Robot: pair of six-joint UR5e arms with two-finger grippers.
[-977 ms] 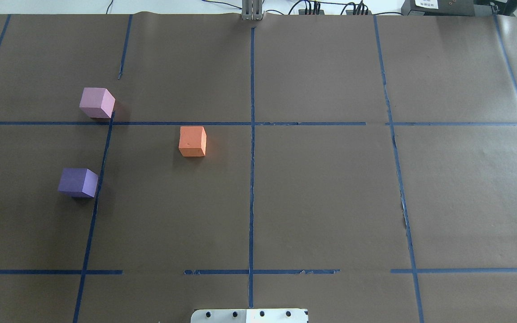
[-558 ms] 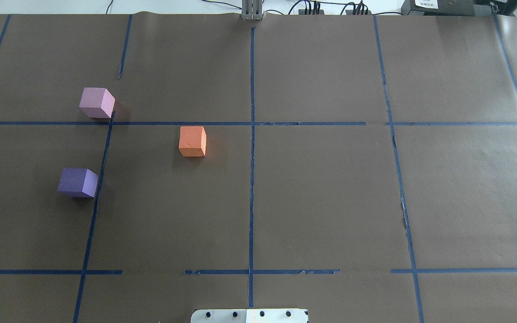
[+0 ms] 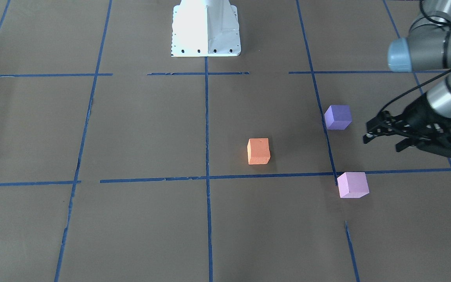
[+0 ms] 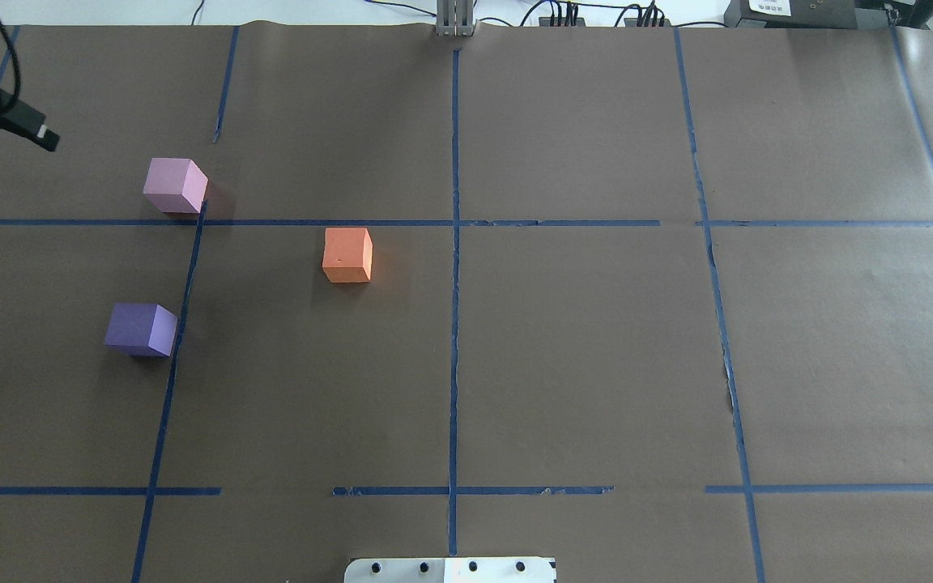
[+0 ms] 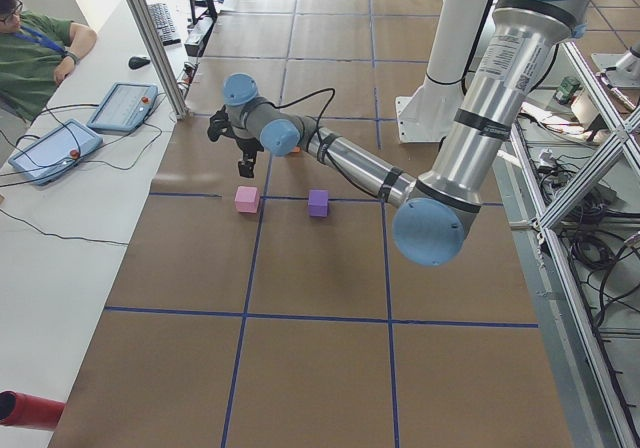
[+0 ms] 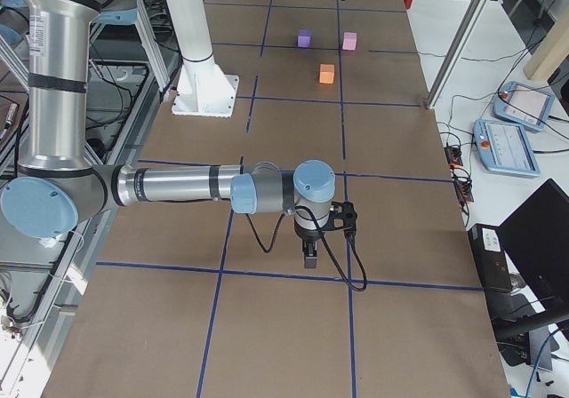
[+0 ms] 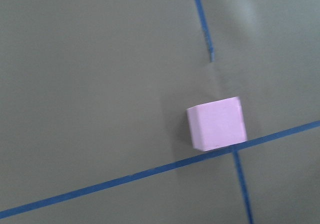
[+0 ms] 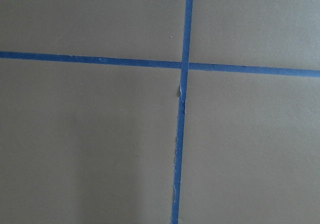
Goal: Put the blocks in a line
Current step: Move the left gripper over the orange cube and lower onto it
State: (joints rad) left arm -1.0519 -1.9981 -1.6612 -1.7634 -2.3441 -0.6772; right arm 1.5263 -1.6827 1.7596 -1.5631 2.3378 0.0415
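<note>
Three foam blocks lie apart on the brown paper in the robot's left half. The orange block [image 4: 347,255] [image 3: 258,151] is nearest the centre line. The dark purple block [image 4: 141,329] [image 3: 338,116] is closer to the robot. The pale pink block [image 4: 176,185] [image 3: 352,185] [image 7: 217,123] sits at a tape crossing. My left gripper [image 3: 382,143] [image 4: 36,132] hovers open and empty, outboard of the pink and purple blocks, touching neither. My right gripper [image 6: 308,258] hangs over bare paper far from the blocks; I cannot tell whether it is open or shut.
Blue tape lines [image 4: 454,283] divide the paper into a grid. The robot's white base [image 3: 206,29] stands at the table's near middle. An operator [image 5: 30,53] and two teach pendants [image 5: 122,106] are at the far side table.
My left gripper has come into the overhead view at its upper left edge. The three blocks have not moved.
</note>
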